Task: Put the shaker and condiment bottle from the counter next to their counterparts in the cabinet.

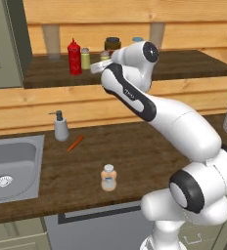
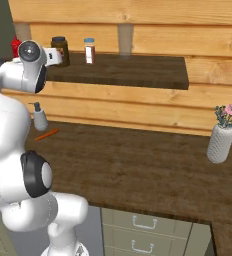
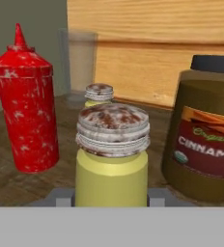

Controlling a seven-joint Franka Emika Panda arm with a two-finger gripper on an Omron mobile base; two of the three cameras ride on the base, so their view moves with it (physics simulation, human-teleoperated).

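In the hand view the olive-yellow shaker (image 3: 111, 164) with its grey cap sits between my fingertips (image 3: 61, 197), and my gripper (image 3: 111, 198) is shut on it. Right behind it stands the paler twin shaker (image 3: 98, 94), the red squeeze bottle (image 3: 24, 101) to its left. In the left base view my gripper (image 1: 101, 66) reaches into the cabinet over the shelf board (image 1: 184, 63), just right of the twin shaker (image 1: 85, 58) and red bottle (image 1: 74, 57). The condiment bottle (image 1: 108, 177) stands upright on the counter (image 1: 135, 156) near its front edge.
A dark brown cinnamon jar (image 3: 203, 135) stands close on the right of the held shaker, with a blue-capped jar (image 2: 89, 50) further right. On the counter are a grey soap dispenser (image 1: 60, 127), a small orange stick (image 1: 75, 143), the sink (image 1: 8, 166) and a flower vase (image 2: 221, 142).
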